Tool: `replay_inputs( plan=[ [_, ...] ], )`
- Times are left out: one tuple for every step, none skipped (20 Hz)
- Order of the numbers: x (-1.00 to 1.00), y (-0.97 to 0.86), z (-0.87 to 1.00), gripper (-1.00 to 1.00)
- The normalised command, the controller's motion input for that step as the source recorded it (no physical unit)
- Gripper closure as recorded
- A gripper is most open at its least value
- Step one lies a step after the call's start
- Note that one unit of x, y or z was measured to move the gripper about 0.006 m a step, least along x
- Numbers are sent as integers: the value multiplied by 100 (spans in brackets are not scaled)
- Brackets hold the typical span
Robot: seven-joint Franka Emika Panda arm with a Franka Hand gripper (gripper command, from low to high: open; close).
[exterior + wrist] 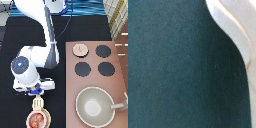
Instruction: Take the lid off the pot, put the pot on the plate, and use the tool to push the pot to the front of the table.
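The gripper (pixel 35 95) hangs low over the black table (pixel 20 45) at the exterior view's lower left, shut on the cream-white tool (pixel 39 103). The tool's head reaches toward the exterior view's bottom and touches the pot (pixel 37 120). This pale pink pot shows its reddish-brown contents and sits on the cream plate (pixel 28 119), close to the table's bottom edge. The pink lid (pixel 80 48) lies off the pot, on the stove's top-left corner. The wrist view shows dark table and a pale curved edge (pixel 230 27); I cannot tell what it belongs to.
The brown-pink stove panel (pixel 120 75) fills the exterior view's right side, with three black burners (pixel 82 68) showing. A large grey-beige sink basin with a faucet sits at its lower part. The robot's white arm (pixel 47 30) crosses the table's upper middle.
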Motion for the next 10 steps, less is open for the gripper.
replay_inputs(
  plan=[
    [-89, 19, 56, 100],
    [-95, 18, 49, 100],
    [-99, 17, 42, 100],
    [-100, 16, 40, 100],
    [-100, 15, 37, 100],
    [-100, 14, 36, 100],
    [-100, 14, 36, 100],
    [-100, 15, 36, 100],
    [-100, 15, 36, 100],
    [-100, 15, 35, 100]
  ],
)
